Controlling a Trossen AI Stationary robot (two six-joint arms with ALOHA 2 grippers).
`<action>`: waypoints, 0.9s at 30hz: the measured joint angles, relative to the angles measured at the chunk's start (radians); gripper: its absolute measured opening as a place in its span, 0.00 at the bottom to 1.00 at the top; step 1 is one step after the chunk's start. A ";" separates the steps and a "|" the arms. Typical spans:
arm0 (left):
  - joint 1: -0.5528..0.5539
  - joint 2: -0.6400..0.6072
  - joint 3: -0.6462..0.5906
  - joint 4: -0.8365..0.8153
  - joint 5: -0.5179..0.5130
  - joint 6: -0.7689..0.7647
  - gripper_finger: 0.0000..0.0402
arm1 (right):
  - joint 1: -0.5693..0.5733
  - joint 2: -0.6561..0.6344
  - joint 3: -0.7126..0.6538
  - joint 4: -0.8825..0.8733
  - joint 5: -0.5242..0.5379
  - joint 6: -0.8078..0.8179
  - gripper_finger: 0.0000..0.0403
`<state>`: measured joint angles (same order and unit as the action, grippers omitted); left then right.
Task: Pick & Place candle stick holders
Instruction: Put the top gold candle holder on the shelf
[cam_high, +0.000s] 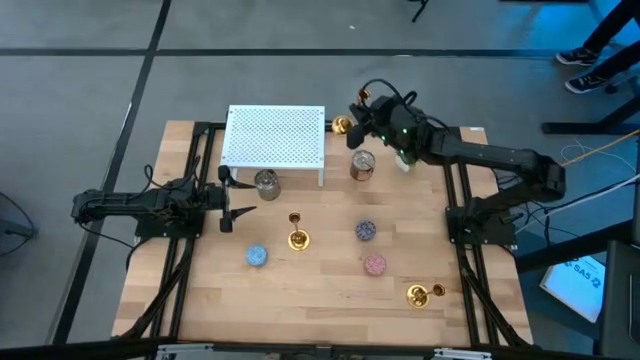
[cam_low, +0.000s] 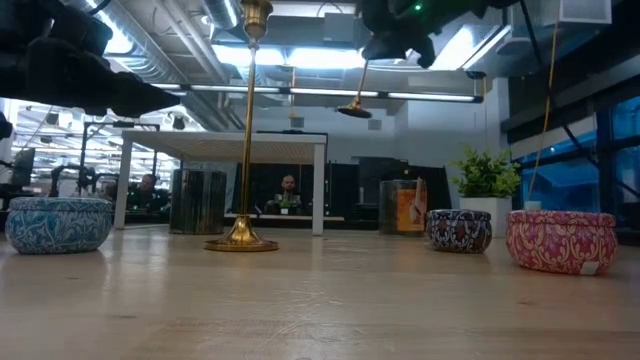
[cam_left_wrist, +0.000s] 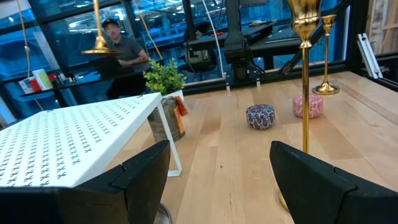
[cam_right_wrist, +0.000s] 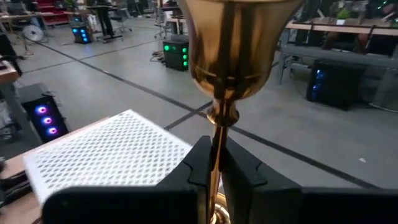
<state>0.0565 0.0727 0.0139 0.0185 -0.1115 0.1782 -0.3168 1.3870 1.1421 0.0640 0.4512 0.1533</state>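
Observation:
My right gripper (cam_high: 362, 117) is shut on a gold candlestick (cam_low: 360, 85), held in the air just off the right edge of the white perforated shelf (cam_high: 275, 140). Its round base (cam_high: 342, 125) hangs lowest. A second candlestick (cam_high: 297, 232) stands upright on its base mid-table; it also shows in the low view (cam_low: 246, 130). A third candlestick (cam_high: 425, 293) stands near the front right. My left gripper (cam_high: 232, 203) is open and empty at the table's left, its fingers (cam_left_wrist: 146, 171) pointing toward the second candlestick's stem (cam_left_wrist: 305, 93). My right gripper pinches the thin stem (cam_right_wrist: 217, 149) between its two fingers, just under the cup top (cam_right_wrist: 239, 43). The fingers lie across the stem. The candlestick hangs nearly upright, base (cam_low: 355, 110) down, lifted clear of the table and the shelf.
A silver tin (cam_high: 266, 183) stands at the shelf's front edge and a copper tin (cam_high: 362, 165) to its right. Blue (cam_high: 257, 256), speckled (cam_high: 366, 231) and pink (cam_high: 375, 265) round tins lie on the wooden table (cam_high: 330, 315). People sit beyond the table (cam_left_wrist: 121, 46).

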 joint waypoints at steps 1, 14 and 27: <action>0.000 0.000 0.000 0.000 0.000 0.000 0.68 | -0.011 0.012 0.016 -0.002 -0.018 -0.006 0.06; 0.000 0.000 0.000 0.000 0.000 0.000 0.68 | -0.153 0.215 0.284 -0.085 -0.259 -0.012 0.06; 0.000 0.000 0.000 0.000 0.000 0.000 0.68 | -0.183 0.454 0.597 -0.267 -0.340 -0.065 0.06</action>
<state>0.0563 0.0729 0.0139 0.0184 -0.1114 0.1782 -0.4995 1.8407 1.7393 -0.2025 0.1113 0.0887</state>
